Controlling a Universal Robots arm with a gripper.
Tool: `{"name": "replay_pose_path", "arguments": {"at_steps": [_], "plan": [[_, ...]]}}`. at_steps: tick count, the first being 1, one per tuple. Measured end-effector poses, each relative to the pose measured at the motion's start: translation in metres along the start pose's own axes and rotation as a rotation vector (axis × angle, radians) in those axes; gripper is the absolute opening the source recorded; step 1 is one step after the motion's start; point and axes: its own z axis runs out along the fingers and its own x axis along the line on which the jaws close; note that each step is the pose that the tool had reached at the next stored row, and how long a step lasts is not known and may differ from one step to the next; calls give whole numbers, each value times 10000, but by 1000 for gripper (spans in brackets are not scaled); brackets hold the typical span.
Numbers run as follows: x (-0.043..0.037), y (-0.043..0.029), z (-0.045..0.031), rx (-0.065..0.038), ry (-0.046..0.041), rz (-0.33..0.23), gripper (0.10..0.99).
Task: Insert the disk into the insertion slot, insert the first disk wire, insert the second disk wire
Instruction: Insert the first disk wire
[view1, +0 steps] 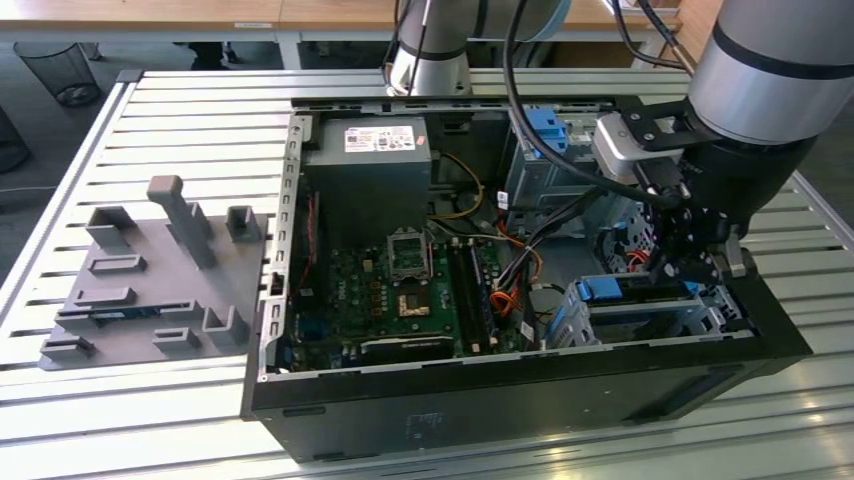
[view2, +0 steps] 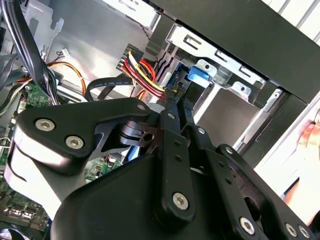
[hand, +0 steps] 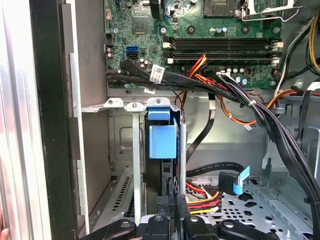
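Note:
The disk (hand: 162, 140) stands in the insertion slot (hand: 135, 150), its blue carrier (view2: 197, 75) facing out of the silver cage (view1: 694, 315) at the case's corner on the exterior view's right. My gripper (hand: 169, 212) reaches down to the disk's edge. It is shut on a black plug with red, yellow and black wires (hand: 202, 201), the first disk wire, held against the disk beside the blue carrier (view1: 625, 290). In the second wrist view the gripper (view2: 175, 97) ends at that plug. A black cable with a blue plug (hand: 232, 182) lies loose on the perforated floor nearby.
The open computer case (view1: 507, 400) lies on a slatted metal table (view1: 200, 110). A taller cage with a blue tab (view1: 547, 130) stands behind the arm. Cable bundles (hand: 235, 92) cross above the slot. A grey fixture plate (view1: 154, 280) sits on the exterior view's left. A person's hand (view2: 309, 142) shows outside the case.

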Motion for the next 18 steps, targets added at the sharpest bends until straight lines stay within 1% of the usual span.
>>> {"name": "replay_pose_path", "arguments": {"at_steps": [11,18], "plan": [[-5,3,19,-1,7,35,173],[-5,8,51,-2,14,48,173]]}}
